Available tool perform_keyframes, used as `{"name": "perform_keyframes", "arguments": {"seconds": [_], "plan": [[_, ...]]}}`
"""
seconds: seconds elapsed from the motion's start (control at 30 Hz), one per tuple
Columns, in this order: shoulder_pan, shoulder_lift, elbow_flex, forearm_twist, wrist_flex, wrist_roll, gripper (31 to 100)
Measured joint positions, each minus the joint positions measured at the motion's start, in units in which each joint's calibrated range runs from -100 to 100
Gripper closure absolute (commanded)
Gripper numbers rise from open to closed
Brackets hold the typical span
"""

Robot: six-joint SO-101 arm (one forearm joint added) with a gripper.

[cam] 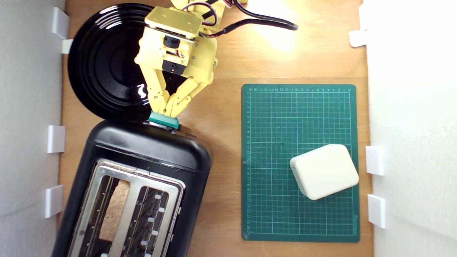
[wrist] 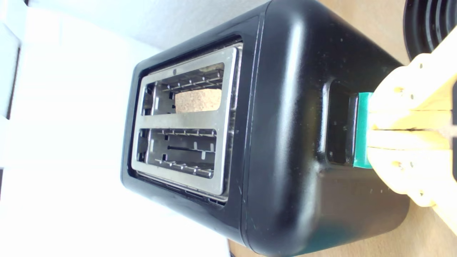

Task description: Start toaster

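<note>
- Toaster sits at the exterior view's lower left on the wooden table, just below the black plate.
- Gripper fingers pressed together, tips touching the teal lever knob.
- Toast slice in one slot.

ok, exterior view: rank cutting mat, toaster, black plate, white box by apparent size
1. cutting mat and toaster: near-equal, toaster cropped and taller, unranked
2. black plate, partly behind the arm
3. white box

The arm was pale yellow plastic, with a boxy wrist block, a black round camera lens, small screws, and red-and-black cables.
</note>
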Motion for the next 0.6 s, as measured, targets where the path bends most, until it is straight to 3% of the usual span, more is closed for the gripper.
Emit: {"name": "perform_keyframes", "arguments": {"seconds": [0.6], "plan": [[0.1, 8.3, -7.0, 0.0, -0.4, -3.2, 98.9]]}}
